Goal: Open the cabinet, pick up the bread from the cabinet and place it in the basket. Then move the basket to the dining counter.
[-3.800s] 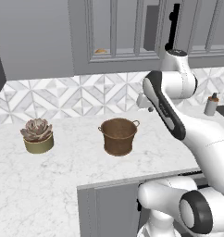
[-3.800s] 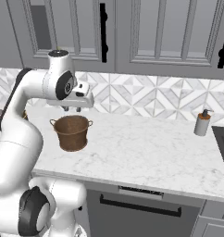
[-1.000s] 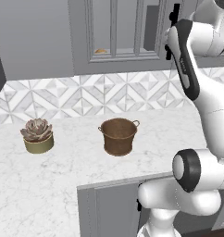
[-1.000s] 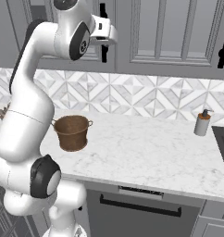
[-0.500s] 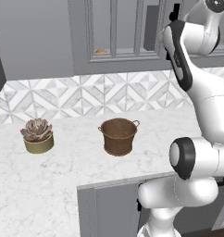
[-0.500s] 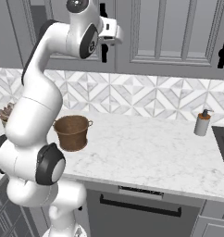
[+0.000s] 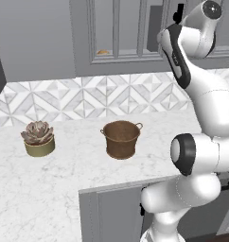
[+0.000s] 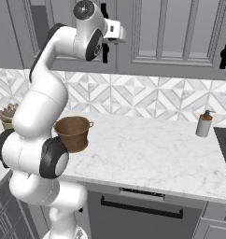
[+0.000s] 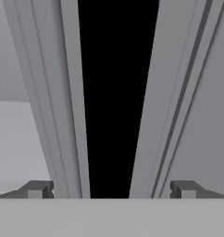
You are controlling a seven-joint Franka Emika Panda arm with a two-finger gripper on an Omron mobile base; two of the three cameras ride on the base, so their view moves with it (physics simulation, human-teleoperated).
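No readable markings

No text, label, brand, number or sign can be read on any surface in the three views of this kitchen.

A: Glossy white Franka arm [image 7: 201, 108], chunky rounded links, pretty bulbous really.

B: Yep, with dark grey round caps on the joints and two small dark squared-off fingertips [image 9: 36, 189] on the gripper.

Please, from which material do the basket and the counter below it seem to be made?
The basket looks like aged, rusty metal: brown, matte, with a smooth, mottled surface, though the render leaves this open. The counter looks like polished white marble, judged from its faint grey veins.
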